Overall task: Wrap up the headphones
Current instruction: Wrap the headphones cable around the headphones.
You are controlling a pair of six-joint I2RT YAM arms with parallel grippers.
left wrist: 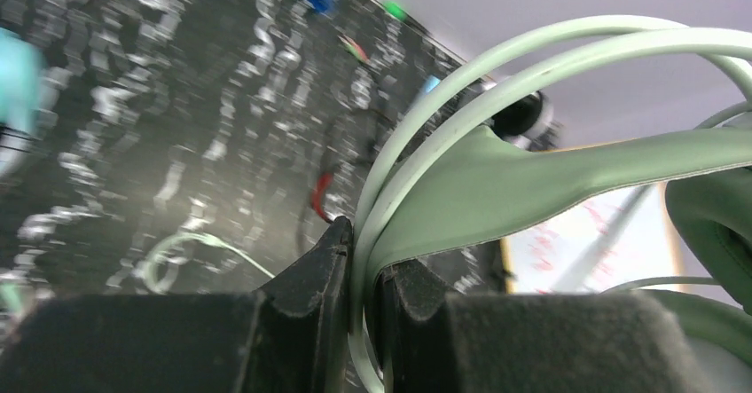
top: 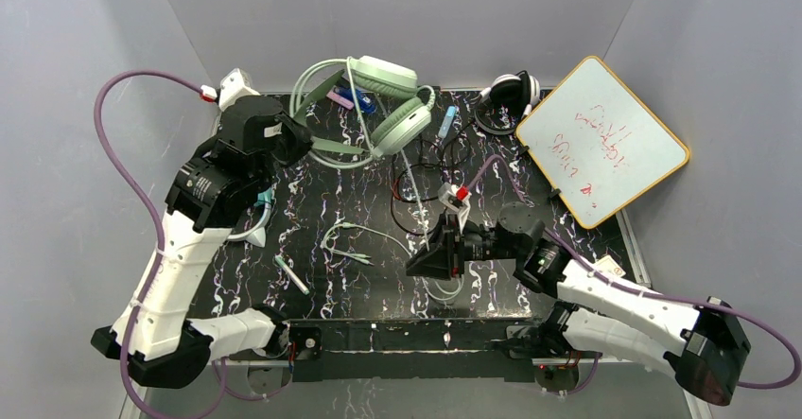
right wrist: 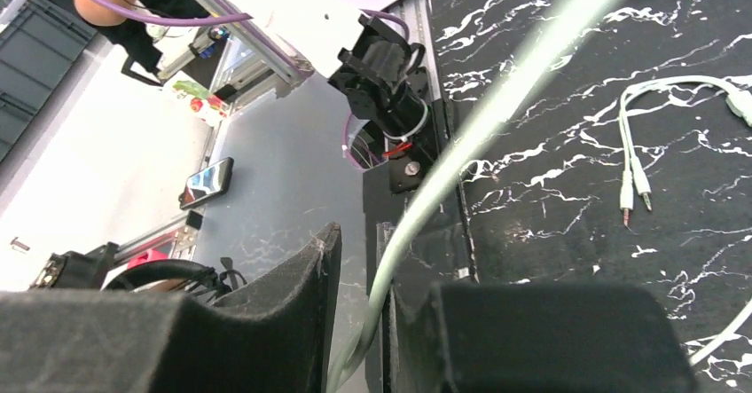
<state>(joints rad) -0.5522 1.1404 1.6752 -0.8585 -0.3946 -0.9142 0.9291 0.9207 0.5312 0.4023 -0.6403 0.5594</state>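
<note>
The mint-green headphones (top: 383,102) hang above the back of the black marbled table (top: 312,201). My left gripper (top: 301,145) is shut on their thin band wires (left wrist: 417,118), beside the green strap (left wrist: 532,189), and the left wrist view shows the jaws (left wrist: 368,247) pinching them. Their pale cable (top: 409,168) runs forward to my right gripper (top: 421,260). In the right wrist view the cable (right wrist: 497,100) passes between the jaws (right wrist: 357,226) against one finger, with a gap at the other. The black-and-white headphones (top: 511,88) sit at the back right. A teal headset (top: 263,201) shows partly under my left arm.
A whiteboard (top: 601,140) leans at the right rear. A pale two-plug adapter cable (top: 345,239) and a pen (top: 291,274) lie mid-table. Thin black and red cables (top: 411,192) loop near the centre. Blue and pink markers (top: 355,99) lie under the green band.
</note>
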